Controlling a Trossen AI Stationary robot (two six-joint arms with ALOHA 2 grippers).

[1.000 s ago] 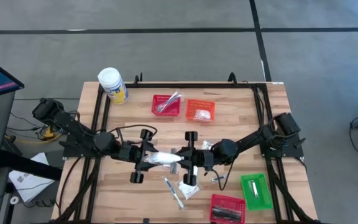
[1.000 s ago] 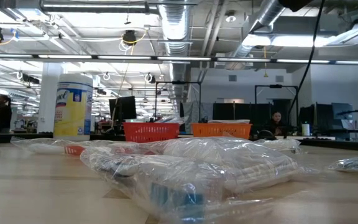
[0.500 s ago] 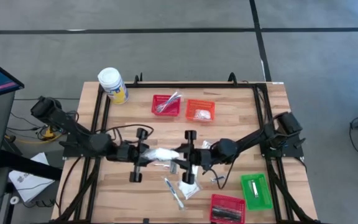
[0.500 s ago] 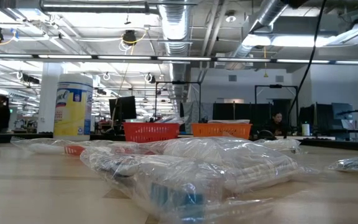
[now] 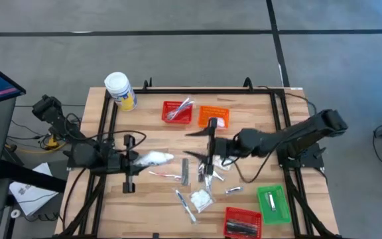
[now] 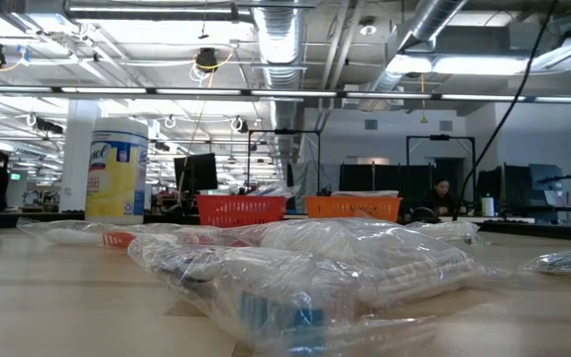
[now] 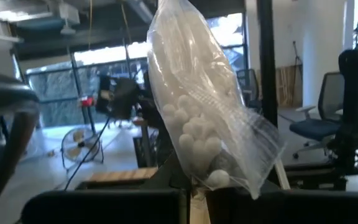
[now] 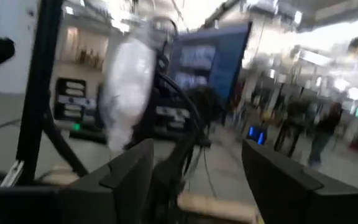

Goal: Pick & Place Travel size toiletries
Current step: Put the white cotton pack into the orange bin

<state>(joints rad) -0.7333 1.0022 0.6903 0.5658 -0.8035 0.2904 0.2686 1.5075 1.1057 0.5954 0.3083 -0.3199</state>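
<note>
The lower end of the clear bag of white balls is hidden behind the left gripper. In the right wrist view everything is blurred, but a figure in the room can be made out. The nearest wrapped packet is cut off at the low view's bottom edge.

High above the wooden table, the left gripper is closed on a white clear-wrapped packet. The right gripper, fingers spread, sits near the orange plastic basket.

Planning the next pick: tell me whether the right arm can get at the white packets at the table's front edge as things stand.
Probably yes. The right pincer is open and holds nothing, and the white packets lie uncovered just in front of it. The left pincer, shut on the bag of white balls, is off to the side.
</note>
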